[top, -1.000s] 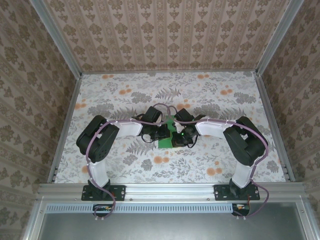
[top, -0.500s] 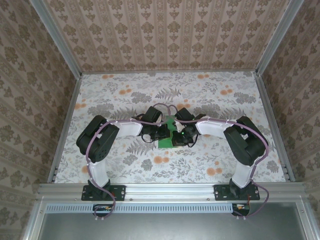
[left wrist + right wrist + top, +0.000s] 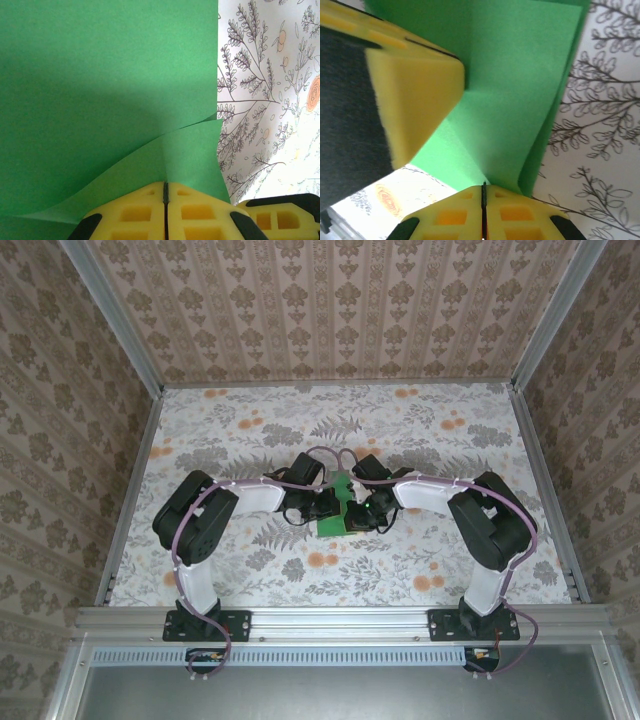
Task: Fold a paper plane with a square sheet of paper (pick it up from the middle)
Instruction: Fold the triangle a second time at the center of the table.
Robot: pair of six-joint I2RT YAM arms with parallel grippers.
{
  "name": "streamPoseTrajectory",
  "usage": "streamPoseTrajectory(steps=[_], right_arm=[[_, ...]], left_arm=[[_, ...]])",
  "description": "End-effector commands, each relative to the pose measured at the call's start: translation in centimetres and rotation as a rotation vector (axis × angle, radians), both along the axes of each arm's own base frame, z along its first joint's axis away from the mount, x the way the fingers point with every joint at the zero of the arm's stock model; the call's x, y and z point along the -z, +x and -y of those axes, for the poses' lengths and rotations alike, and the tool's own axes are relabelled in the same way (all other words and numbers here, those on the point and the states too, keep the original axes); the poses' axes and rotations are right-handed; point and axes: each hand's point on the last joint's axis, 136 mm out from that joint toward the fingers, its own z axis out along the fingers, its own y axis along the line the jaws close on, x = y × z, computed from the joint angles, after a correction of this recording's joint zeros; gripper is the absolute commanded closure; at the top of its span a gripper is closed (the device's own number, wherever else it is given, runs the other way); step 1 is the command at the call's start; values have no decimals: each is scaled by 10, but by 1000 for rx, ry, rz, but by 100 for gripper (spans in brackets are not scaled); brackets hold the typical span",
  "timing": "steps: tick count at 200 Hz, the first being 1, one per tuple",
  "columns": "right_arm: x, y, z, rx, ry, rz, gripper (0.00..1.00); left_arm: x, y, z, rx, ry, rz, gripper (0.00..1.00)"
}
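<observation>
The square sheet of paper (image 3: 332,527), bright green, lies on the floral table (image 3: 420,430) at the centre, between both wrists. In the left wrist view the paper (image 3: 100,85) curls up toward my left gripper (image 3: 165,184), whose yellow fingers are shut on a raised fold. In the right wrist view my right gripper (image 3: 483,186) is nearly shut on a creased ridge of the paper (image 3: 520,70). The left gripper's yellow pad (image 3: 420,95) presses the sheet from the upper left. From above, the left gripper (image 3: 328,506) and right gripper (image 3: 362,510) nearly touch.
Patterned walls with aluminium rails (image 3: 130,480) enclose the table on three sides. Both arm bases are bolted to the near rail (image 3: 340,620). Open floral tabletop lies behind and to both sides of the grippers.
The right wrist has shifted slightly toward the back, its green light moving up a little. The left arm and the paper have hardly moved.
</observation>
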Motion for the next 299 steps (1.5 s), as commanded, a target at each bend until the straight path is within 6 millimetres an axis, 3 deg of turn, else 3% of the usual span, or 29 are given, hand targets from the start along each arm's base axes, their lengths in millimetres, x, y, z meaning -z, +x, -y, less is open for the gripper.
streamPoseTrajectory(steps=[1, 100, 187, 212, 263, 299], right_arm=[[-18, 4, -10, 12, 84, 1, 89], [12, 3, 8, 22, -28, -38, 89], [22, -1, 16, 14, -59, -54, 89], [32, -9, 19, 15, -52, -86, 90], [41, -14, 24, 41, -28, -122, 98], [44, -16, 23, 46, -18, -138, 100]], left_arm=[[36, -16, -26, -20, 143, -79, 92], [37, -17, -25, -18, 142, -80, 92], [36, -16, -26, -17, 144, -78, 92], [24, -9, -18, 0, 93, -39, 92], [-36, 7, 8, 35, -112, 133, 89], [-30, -9, 11, 62, -74, 122, 90]])
